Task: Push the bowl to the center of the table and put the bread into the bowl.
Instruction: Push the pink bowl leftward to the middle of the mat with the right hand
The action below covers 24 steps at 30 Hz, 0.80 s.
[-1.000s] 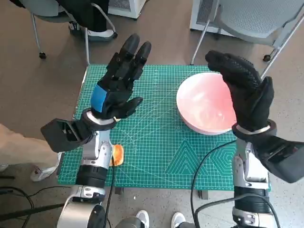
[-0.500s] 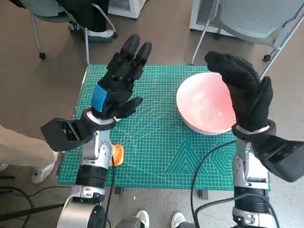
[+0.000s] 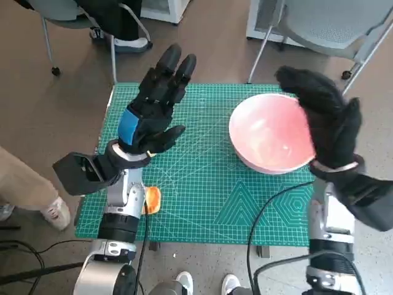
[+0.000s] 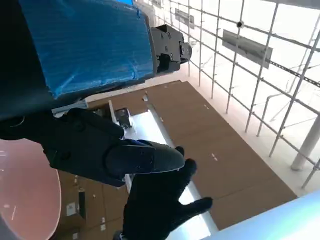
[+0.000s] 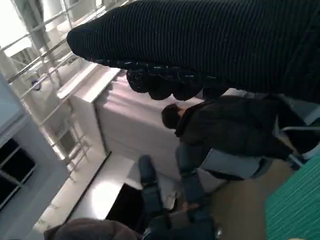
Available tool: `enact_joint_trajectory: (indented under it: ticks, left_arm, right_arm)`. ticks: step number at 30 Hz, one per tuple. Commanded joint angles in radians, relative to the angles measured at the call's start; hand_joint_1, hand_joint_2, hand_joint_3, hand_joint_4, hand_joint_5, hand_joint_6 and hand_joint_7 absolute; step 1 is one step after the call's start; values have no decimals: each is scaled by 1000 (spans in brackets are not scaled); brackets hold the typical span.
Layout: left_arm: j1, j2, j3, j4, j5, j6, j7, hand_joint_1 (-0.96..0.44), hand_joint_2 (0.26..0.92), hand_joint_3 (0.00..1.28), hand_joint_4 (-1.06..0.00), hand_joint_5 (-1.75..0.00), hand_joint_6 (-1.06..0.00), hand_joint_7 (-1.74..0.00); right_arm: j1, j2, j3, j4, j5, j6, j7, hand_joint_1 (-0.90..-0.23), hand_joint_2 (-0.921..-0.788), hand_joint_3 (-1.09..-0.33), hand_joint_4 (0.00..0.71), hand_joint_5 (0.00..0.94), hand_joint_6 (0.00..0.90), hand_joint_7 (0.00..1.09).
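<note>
Keeping both hands raised, fingers spread and holding nothing, I set my right hand (image 3: 325, 117) beside the bowl (image 3: 270, 140) at three o'clock to push it centerward; bread (image 3: 151, 200) waits at seven o'clock, behind my left hand (image 3: 153, 110).

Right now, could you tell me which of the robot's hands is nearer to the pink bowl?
The right. The right hand is raised at the bowl's right edge, overlapping its rim in the head view. The left hand is raised over the mat's left part, well apart from the bowl.
</note>
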Motion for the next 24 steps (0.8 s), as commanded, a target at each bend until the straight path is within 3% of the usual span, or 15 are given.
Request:
enact_joint_trajectory:
  ticks: [1,10,17,24]
  left_arm:
    - [2,7,6,13,-1,-2,-12,-556,921,307,1,1,-119,-18]
    - [4,11,11,21,-2,-6,-16,-564,921,300,-1,0,-125,-21]
    - [4,15,16,33,-1,-15,-21,-565,921,299,-3,-1,-128,-22]
    - [6,20,21,39,-4,-21,-28,-563,921,295,-11,-5,-135,-26]
  right_arm:
    - [-58,-52,-66,168,15,-37,11,-688,-921,-731,220,5,105,427]
    - [-177,-121,-131,511,-41,-123,-74,-681,-921,-750,193,0,112,376]
    - [-242,-173,-145,721,-80,-95,-155,-682,-921,-763,174,2,119,324]
    - [-263,-183,-149,814,-99,-45,-198,-648,-921,-812,168,2,133,265]
